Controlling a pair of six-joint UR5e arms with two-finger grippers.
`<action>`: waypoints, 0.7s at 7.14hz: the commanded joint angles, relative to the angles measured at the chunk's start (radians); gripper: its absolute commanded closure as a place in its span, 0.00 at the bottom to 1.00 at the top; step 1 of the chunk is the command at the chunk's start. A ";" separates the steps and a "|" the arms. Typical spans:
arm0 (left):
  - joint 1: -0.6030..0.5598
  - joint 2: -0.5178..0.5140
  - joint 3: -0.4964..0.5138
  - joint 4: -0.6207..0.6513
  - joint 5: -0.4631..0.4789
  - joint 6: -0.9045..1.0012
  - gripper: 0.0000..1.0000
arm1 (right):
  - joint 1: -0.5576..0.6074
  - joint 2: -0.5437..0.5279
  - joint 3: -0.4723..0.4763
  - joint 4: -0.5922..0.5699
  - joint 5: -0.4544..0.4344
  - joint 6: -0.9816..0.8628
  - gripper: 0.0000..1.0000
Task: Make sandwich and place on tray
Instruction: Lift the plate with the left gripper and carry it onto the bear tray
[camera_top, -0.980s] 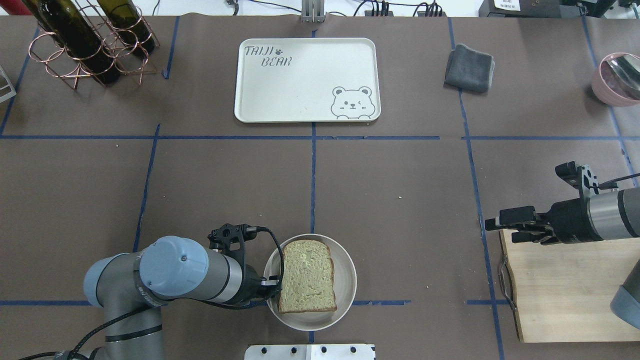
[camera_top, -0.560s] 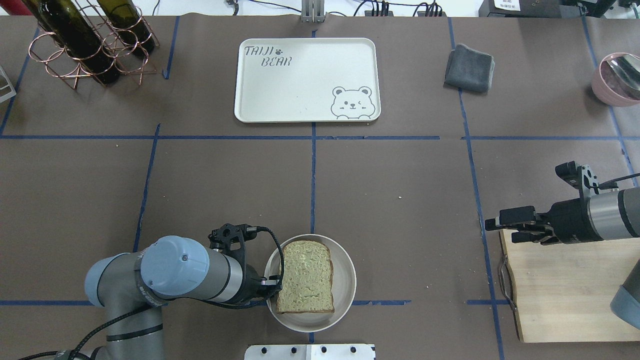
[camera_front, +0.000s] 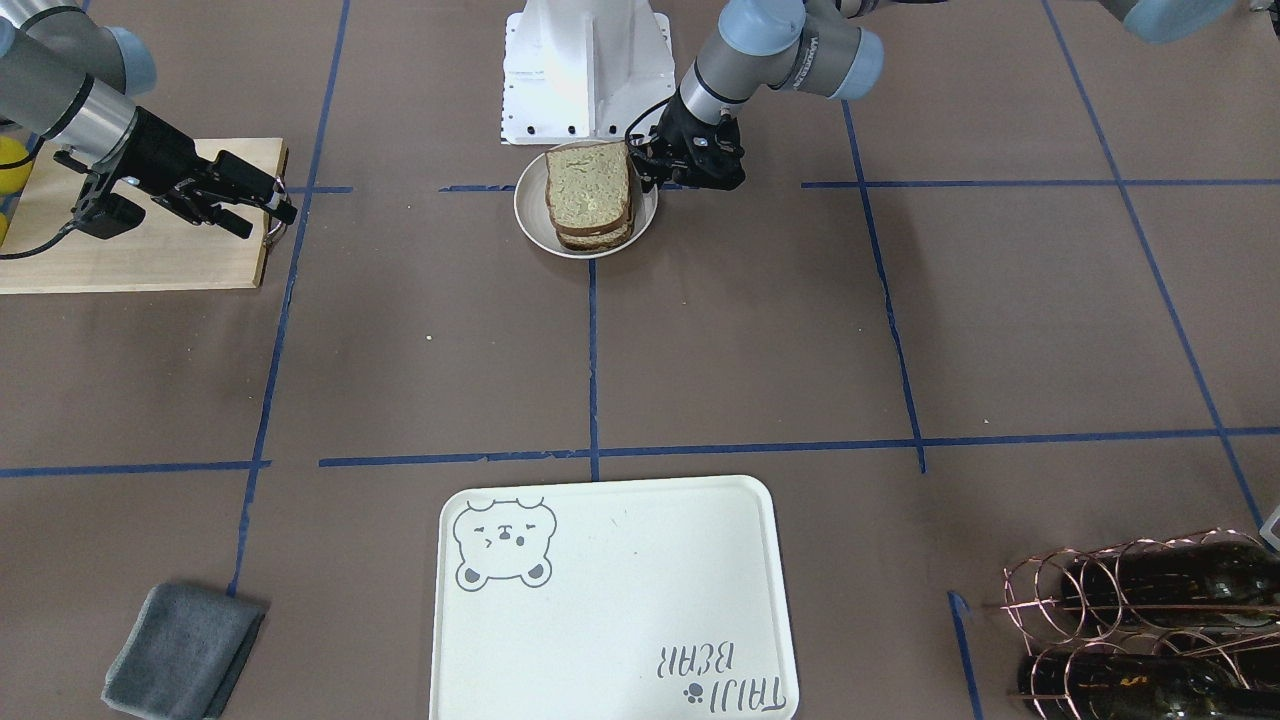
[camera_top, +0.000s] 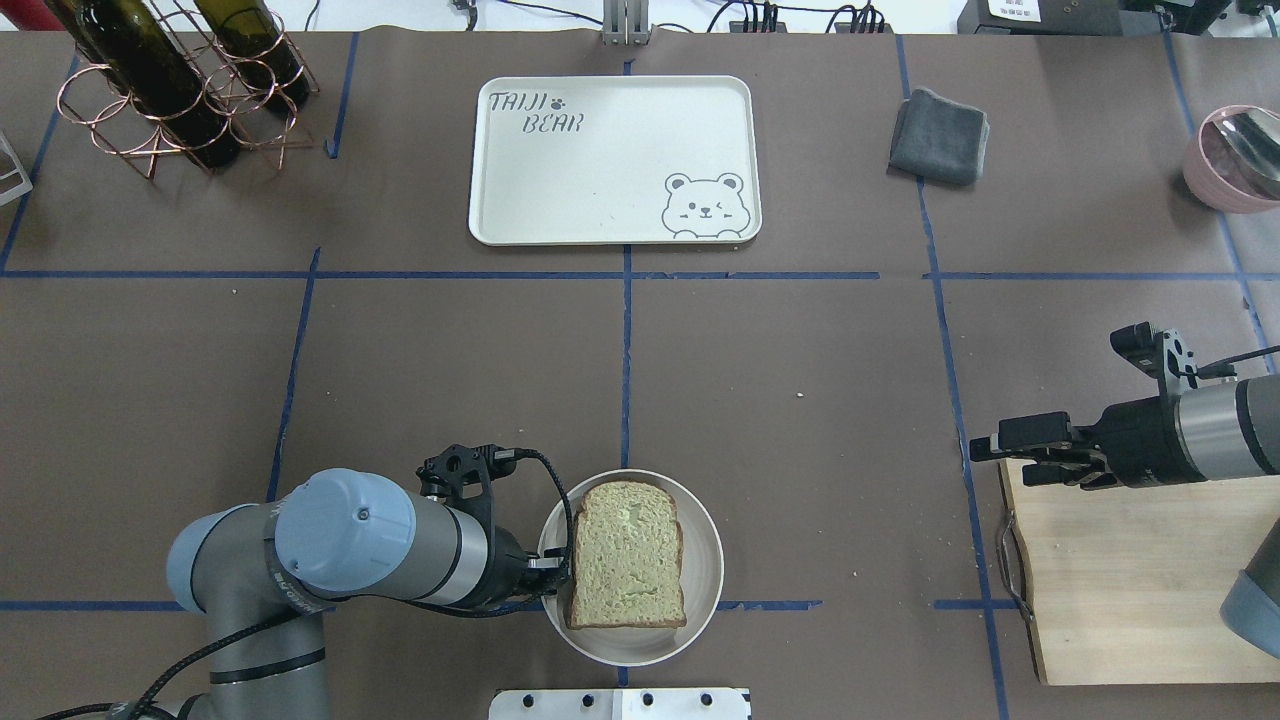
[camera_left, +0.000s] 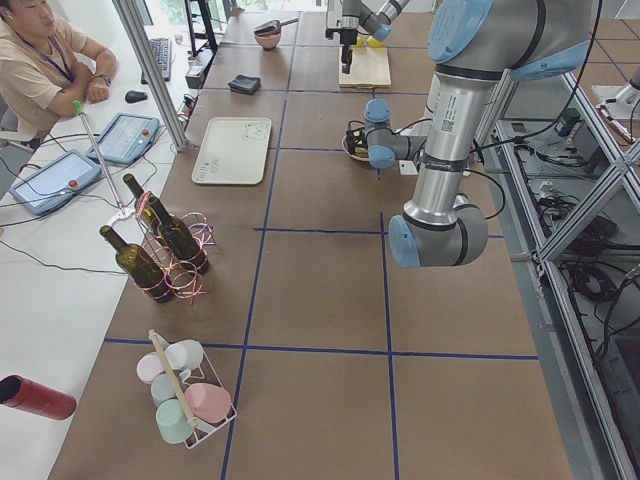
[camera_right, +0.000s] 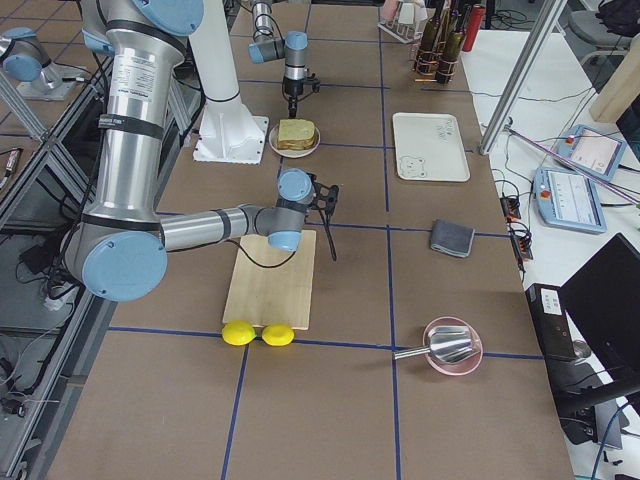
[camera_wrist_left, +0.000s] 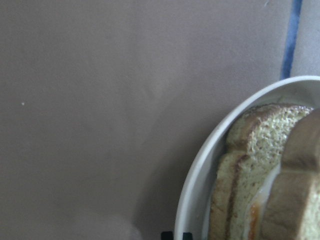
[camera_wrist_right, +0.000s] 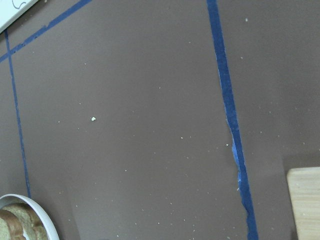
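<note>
The sandwich (camera_top: 628, 555), two greenish-tan slices with a fried egg between them, lies on a small round white plate (camera_top: 705, 560) near the robot's base. It also shows in the front view (camera_front: 588, 192) and the left wrist view (camera_wrist_left: 260, 165). My left gripper (camera_top: 556, 578) is at the plate's left edge, its dark tips close together at the rim (camera_wrist_left: 200, 175), shut on it. The tray (camera_top: 610, 160) with the bear drawing lies bare at the far middle. My right gripper (camera_top: 985, 448) hovers open and empty over the cutting board's left end.
A wooden cutting board (camera_top: 1130, 590) lies at the near right with two lemons (camera_right: 258, 333) at its end. A grey cloth (camera_top: 940, 135) lies right of the tray. A wine-bottle rack (camera_top: 180, 90) stands far left and a pink bowl (camera_top: 1230, 160) far right.
The plate with the sandwich has slid a little to the right along with my left gripper. The right arm has not moved.
</note>
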 joint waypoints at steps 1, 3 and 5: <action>0.000 -0.017 0.000 -0.033 -0.001 -0.059 1.00 | 0.000 -0.002 0.000 0.000 0.002 0.000 0.00; -0.019 -0.026 0.003 -0.117 -0.003 -0.186 1.00 | 0.005 -0.003 0.005 0.002 0.018 0.000 0.00; -0.080 -0.076 0.014 -0.119 -0.003 -0.324 1.00 | 0.021 -0.022 0.011 0.011 0.050 0.000 0.00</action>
